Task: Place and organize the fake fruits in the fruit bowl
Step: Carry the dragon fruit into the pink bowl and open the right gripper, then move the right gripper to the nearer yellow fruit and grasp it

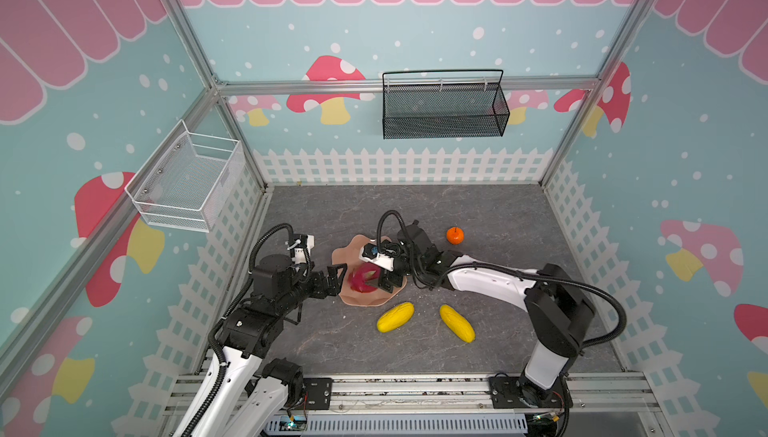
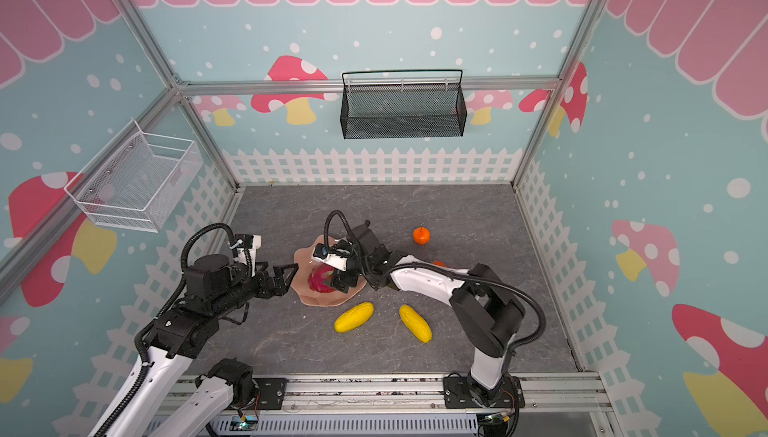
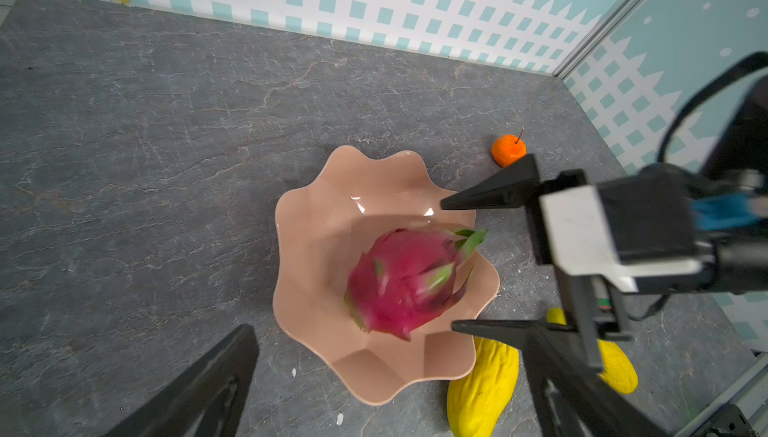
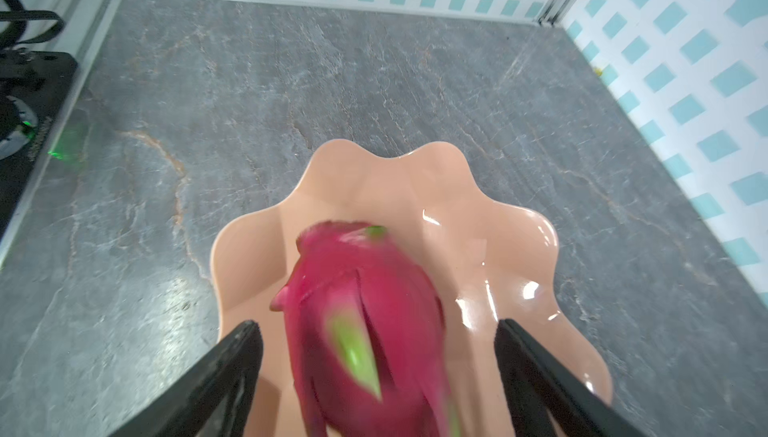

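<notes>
The peach-pink fruit bowl sits left of the table's middle. The magenta dragon fruit is inside it and looks motion-blurred. My right gripper hangs open over the bowl, with a gap between the fruit and each finger. At the bowl's left rim my left gripper is open and holds nothing. Two yellow ribbed fruits lie on the table in front of the bowl. An orange round fruit stands behind and right. A sliver of another orange fruit shows behind the right arm.
A black mesh basket hangs on the back wall and a white wire basket on the left wall. Fence-patterned walls close the grey table on three sides. The arms' mounting rail runs along the front edge.
</notes>
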### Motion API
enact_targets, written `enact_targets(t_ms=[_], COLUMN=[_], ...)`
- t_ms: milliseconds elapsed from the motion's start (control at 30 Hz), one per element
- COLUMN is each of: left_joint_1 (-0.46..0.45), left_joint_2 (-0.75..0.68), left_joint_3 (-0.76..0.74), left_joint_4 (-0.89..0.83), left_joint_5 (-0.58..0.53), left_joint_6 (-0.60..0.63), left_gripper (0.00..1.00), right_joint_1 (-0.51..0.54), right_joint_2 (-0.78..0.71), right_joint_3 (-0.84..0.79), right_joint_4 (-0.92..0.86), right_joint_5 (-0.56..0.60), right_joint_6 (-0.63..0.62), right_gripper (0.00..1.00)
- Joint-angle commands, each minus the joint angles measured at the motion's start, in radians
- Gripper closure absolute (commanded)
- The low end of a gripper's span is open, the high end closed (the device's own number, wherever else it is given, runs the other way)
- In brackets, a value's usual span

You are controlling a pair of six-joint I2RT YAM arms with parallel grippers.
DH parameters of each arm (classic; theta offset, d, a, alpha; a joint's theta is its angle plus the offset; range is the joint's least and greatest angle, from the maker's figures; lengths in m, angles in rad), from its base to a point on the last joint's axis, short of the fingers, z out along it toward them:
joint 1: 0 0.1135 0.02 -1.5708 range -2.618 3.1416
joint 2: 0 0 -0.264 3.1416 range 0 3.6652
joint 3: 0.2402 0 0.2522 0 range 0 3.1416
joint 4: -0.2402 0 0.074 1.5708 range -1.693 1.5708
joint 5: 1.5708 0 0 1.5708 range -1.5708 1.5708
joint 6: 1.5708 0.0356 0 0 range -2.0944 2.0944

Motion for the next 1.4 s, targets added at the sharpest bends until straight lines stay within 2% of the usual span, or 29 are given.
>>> enact_targets(t_ms=[0,233,333,467,500,633,800,1033,1133,1267,1367], left_joint_1=[0.005,0.003,-0.024,-0.077,-0.099,-0.193,-0.207,-0.206,-0.207,-0.207,-0.207], left_joint_2=[0.002,0.005,0.008,-0.027,-0.047,-0.116,-0.125,-0.102,-0.104,-0.117,-0.144], left_joint_3=[0.024,0.021,0.021,-0.011,-0.029,-0.045,-0.052,-0.048,-0.048,-0.045,-0.045], left_joint_4=[-0.018,-0.013,-0.017,-0.038,-0.031,-0.039,-0.041,-0.048,-0.048,-0.055,-0.063], left_joint_5=[0.023,0.046,0.061,0.203,0.209,0.104,0.095,0.098,0.096,0.066,0.014], left_joint_6=[0.018,0.022,0.024,-0.024,-0.04,-0.041,-0.046,-0.042,-0.042,-0.043,-0.044], left_gripper=[0.0,0.0,0.0,0.0,0.0,0.0,0.0,0.0,0.0,0.0,0.0], right_joint_1=[0.007,0.007,0.013,0.022,0.025,0.052,0.086,0.106,0.121,0.142,0.148], right_joint_2=[-0.069,-0.108,-0.185,-0.285,-0.297,-0.312,-0.271,-0.159,-0.112,-0.067,-0.088], right_joint_3=[-0.085,-0.098,-0.203,-0.408,-0.434,-0.476,-0.466,-0.43,-0.409,-0.371,-0.369], right_joint_4=[0.068,0.071,0.036,0.091,0.091,0.087,0.077,0.055,0.06,0.037,0.021], right_joint_5=[0.01,0.019,0.002,0.015,0.022,0.042,0.115,0.123,0.118,0.103,0.077], right_joint_6=[0.007,0.037,0.04,0.095,0.108,0.116,0.112,0.093,0.08,0.062,0.049], right_gripper=[0.08,0.08,0.07,0.05,0.05,0.01,0.01,0.04,0.11,0.31,0.48])
